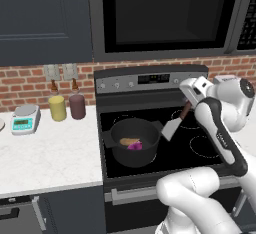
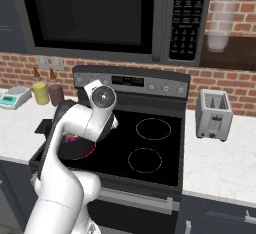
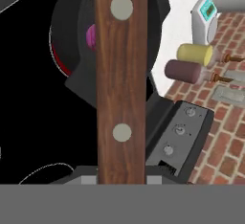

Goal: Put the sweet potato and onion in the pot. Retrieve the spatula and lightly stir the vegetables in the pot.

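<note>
The dark pot [image 1: 135, 159] stands on the stove's front left burner. Inside it lie the tan sweet potato [image 1: 129, 141] and the pink-purple onion [image 1: 135, 146]. My gripper [image 1: 190, 99] hangs above the cooktop, right of the pot, shut on the brown handle of the spatula [image 1: 171, 127]. The spatula slants down to the left, its grey blade just off the pot's right rim. In the hand view the spatula handle [image 3: 120, 74] runs up the middle from my gripper [image 3: 120, 180], with the pot [image 3: 155, 31] and a sliver of onion [image 3: 90, 35] behind it. The arm hides most of the pot [image 2: 75, 152] in the right base view.
A yellow jar [image 1: 57, 108] and a maroon jar [image 1: 77, 106] stand on the left counter by a kitchen scale [image 1: 24, 119]. A toaster [image 2: 214, 114] sits on the right counter. The stove's knob panel [image 1: 145, 80] and a microwave [image 2: 100, 13] rise behind.
</note>
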